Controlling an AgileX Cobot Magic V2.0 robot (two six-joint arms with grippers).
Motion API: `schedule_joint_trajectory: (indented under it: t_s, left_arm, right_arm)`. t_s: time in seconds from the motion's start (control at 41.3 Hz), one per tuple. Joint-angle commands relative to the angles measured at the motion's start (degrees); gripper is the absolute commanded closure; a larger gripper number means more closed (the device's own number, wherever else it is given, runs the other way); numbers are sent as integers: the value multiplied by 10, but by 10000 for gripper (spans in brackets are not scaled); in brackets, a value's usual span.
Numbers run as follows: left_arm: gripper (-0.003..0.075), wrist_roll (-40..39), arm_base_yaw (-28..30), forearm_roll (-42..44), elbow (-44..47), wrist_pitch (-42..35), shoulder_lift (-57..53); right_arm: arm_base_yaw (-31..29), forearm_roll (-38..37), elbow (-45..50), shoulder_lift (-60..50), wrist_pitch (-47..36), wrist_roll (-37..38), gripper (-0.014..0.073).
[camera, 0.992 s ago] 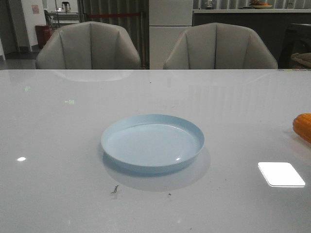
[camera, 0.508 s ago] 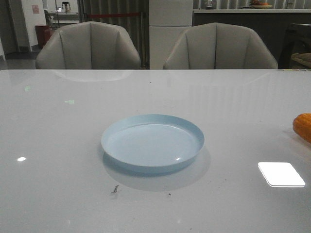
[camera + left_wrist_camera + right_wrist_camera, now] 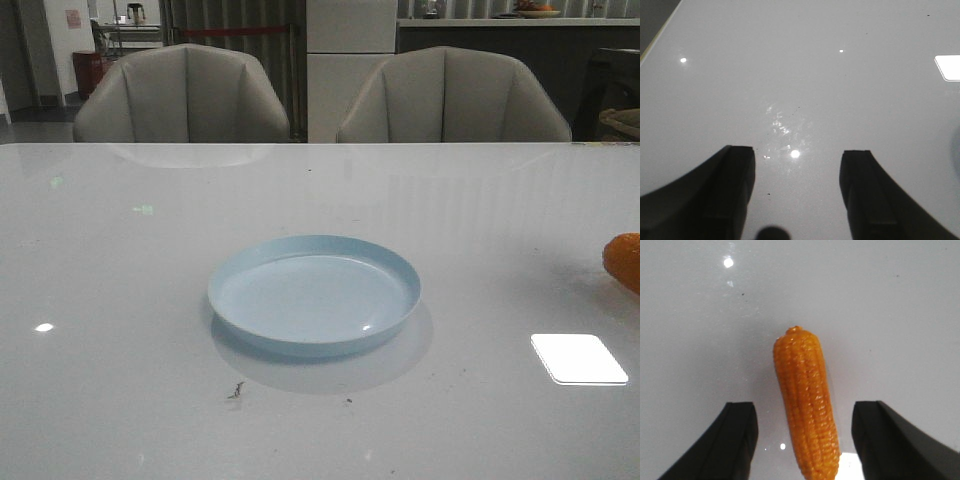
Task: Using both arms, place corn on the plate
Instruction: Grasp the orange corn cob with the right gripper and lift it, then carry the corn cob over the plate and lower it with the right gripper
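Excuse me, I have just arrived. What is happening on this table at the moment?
A two-armed robot is about to put the corn on the pale blue plate. The plate is empty at the middle of the table, and the corn lies on the table far to the right. The right gripper is open with the corn lying below it, not yet gripped. The left gripper is open over bare table and holds nothing.
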Motion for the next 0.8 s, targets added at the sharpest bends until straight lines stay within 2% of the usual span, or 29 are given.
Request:
schedule_joint_trajectory:
  t_s: [0.0,0.484,0.532,0.653,0.774]
  left_arm:
    - [280,0,-1,-1,-15,-49,-8]
    - [280,0,-1,-1,-15,-47,-8]
    - [280,0,-1,-1,-15,-47,-8]
    - [280,0,-1,-1,-15,-45,-8]
    - [280,0,-1,-1,-15,-45,-8]
  right_arm:
    - [-8,-6,-42,32,-25,-2,71]
    - [-8,1,-55,155,-26,-2,78]
    - [-8,1,-55,159,-26,-2,99]
    - [-8,1,-61,159,-24,-2,218]
    - [-1,7,-93,159,0,-2,252]
